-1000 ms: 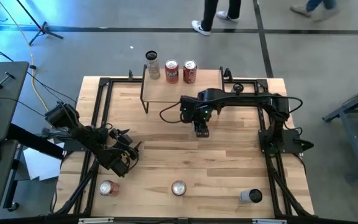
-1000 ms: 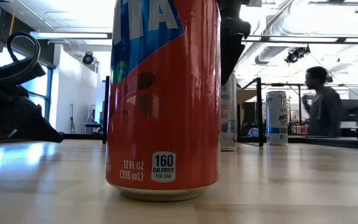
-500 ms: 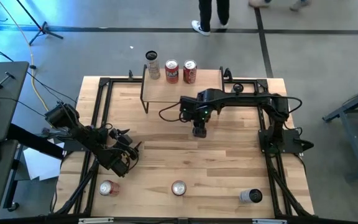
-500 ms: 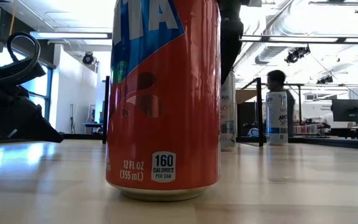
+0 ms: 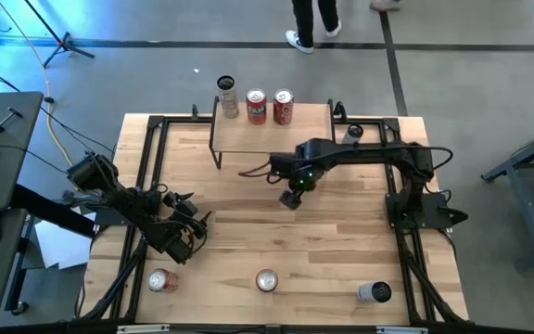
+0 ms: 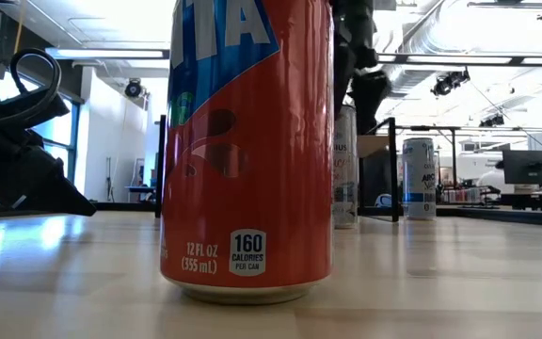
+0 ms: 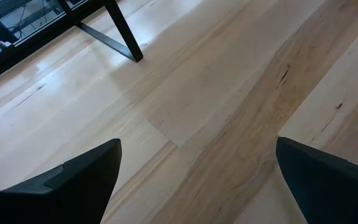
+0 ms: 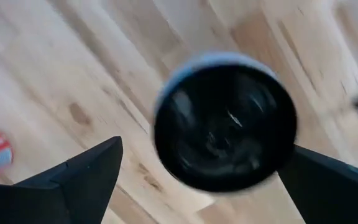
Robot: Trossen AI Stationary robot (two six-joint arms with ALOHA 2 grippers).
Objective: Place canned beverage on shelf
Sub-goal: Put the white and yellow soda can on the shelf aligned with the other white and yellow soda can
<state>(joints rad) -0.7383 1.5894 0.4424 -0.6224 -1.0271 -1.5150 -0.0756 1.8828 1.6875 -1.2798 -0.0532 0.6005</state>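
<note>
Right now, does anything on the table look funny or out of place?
Yes. A can shows end-on and blurred between the open fingers of the right gripper. Nothing grips it, and it is over the bare table, not on the shelf. It may be dropping or tipping. The left gripper waits open.

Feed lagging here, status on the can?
Right gripper open over can. Can on table before shelf, not shelved. Left gripper open, idle. Shelf's right end free.
</note>
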